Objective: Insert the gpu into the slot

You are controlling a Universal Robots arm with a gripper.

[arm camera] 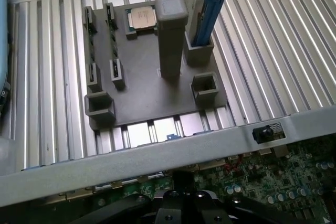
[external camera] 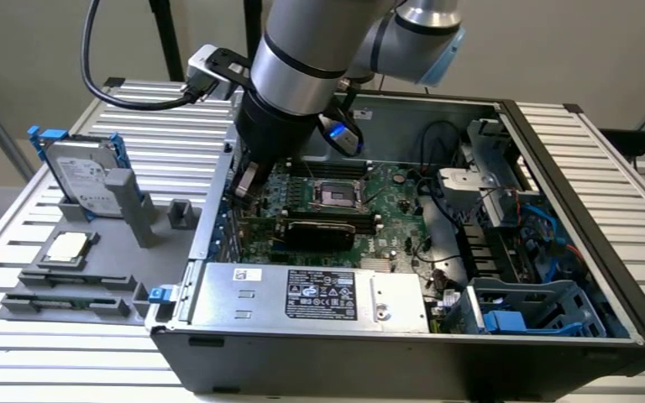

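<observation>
The gpu (external camera: 318,230), a flat black card, lies across the green motherboard (external camera: 395,227) in the open computer case, below the CPU socket. The slot is hidden from me. My gripper (external camera: 245,185) hangs under the arm's black wrist at the motherboard's edge on the exterior view's left, close to the case wall and a little apart from the gpu's end. It is shut, and I see nothing between its fingers. In the wrist view the gripper's dark body (arm camera: 184,205) sits over the green board just inside the case rim (arm camera: 157,153).
A silver power supply (external camera: 312,294) fills the case's front. The CPU socket (external camera: 334,193), black memory slots (external camera: 332,168), cables and a blue drive cage (external camera: 524,315) crowd the inside. Outside, a grey fixture (arm camera: 147,82) holds a CPU chip (arm camera: 143,18) and a hard drive (external camera: 81,176).
</observation>
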